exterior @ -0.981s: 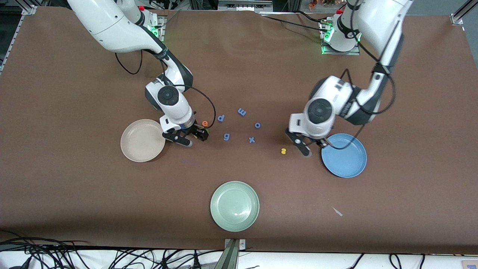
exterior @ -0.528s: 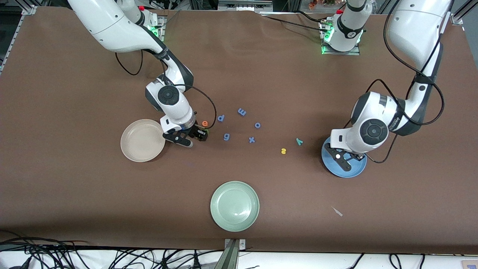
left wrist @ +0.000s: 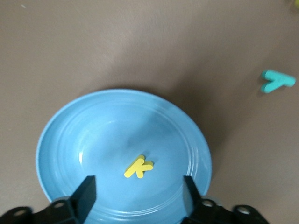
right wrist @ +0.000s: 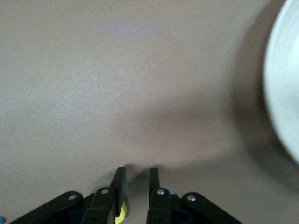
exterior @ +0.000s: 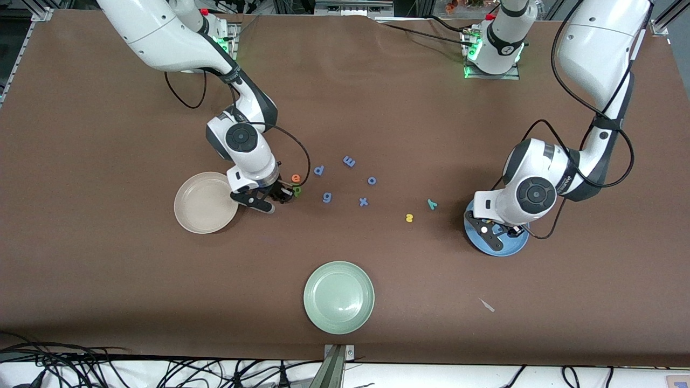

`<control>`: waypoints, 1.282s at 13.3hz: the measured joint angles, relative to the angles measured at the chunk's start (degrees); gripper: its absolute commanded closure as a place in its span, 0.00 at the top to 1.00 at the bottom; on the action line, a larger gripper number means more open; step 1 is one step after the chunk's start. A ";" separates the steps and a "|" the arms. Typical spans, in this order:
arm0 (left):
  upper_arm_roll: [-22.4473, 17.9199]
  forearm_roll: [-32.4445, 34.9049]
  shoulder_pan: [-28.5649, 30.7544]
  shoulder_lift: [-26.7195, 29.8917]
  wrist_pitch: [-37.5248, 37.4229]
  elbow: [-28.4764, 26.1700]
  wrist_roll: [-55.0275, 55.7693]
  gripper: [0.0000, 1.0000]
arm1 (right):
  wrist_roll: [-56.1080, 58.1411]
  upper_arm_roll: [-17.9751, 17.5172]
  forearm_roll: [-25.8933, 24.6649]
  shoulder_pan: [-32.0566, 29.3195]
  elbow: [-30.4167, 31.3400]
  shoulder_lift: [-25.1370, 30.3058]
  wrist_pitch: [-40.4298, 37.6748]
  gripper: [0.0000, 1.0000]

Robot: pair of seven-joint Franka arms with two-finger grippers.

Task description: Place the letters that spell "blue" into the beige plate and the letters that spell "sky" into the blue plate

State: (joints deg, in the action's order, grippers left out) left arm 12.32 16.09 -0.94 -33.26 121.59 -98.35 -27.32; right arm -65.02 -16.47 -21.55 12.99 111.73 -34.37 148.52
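My left gripper [exterior: 499, 231] [left wrist: 138, 186] hangs open over the blue plate [exterior: 498, 247] [left wrist: 60, 140]. A yellow k [left wrist: 138, 167] lies flat in that plate, free of the fingers. The teal y [exterior: 432, 203] [left wrist: 275, 81] and yellow s [exterior: 409, 217] lie on the table beside the blue plate. My right gripper [exterior: 275, 200] [right wrist: 138, 172] is low beside the beige plate [exterior: 202, 207] [right wrist: 285, 93], part open by a yellow letter [right wrist: 121, 214] of which only an edge shows. The orange e [exterior: 295, 177] and a green letter [exterior: 297, 189] lie just beside it.
Blue letters p [exterior: 319, 170], m [exterior: 349, 160], o [exterior: 372, 180], g [exterior: 326, 198] and x [exterior: 364, 202] are scattered mid-table. A pale green plate [exterior: 338, 297] sits nearest the front camera. A small pale scrap [exterior: 487, 305] lies near that edge.
The left arm swung from beside the teal y to over the blue plate and opened, leaving the k in it. The right gripper partly closed and edged toward the beige plate, uncovering the green letter.
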 measured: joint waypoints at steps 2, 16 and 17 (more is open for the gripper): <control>1.26 -0.36 -0.89 0.40 -1.80 1.75 5.43 1.00 | -0.12 0.14 0.21 -0.02 -0.01 0.40 -0.67 0.64; 1.12 -9.87 -15.13 -13.84 -1.29 17.10 41.42 0.81 | -2.99 -1.27 -0.40 2.33 -1.81 -2.02 -0.45 0.68; 1.10 -9.40 -15.14 -14.58 -0.05 17.14 41.44 0.77 | -2.47 -1.26 -0.82 2.33 -2.09 -2.01 -0.68 0.68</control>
State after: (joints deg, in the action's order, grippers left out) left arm 13.42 6.69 -16.07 -47.83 121.54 -81.22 14.12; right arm -67.49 -17.73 -22.38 15.32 109.64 -36.39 147.84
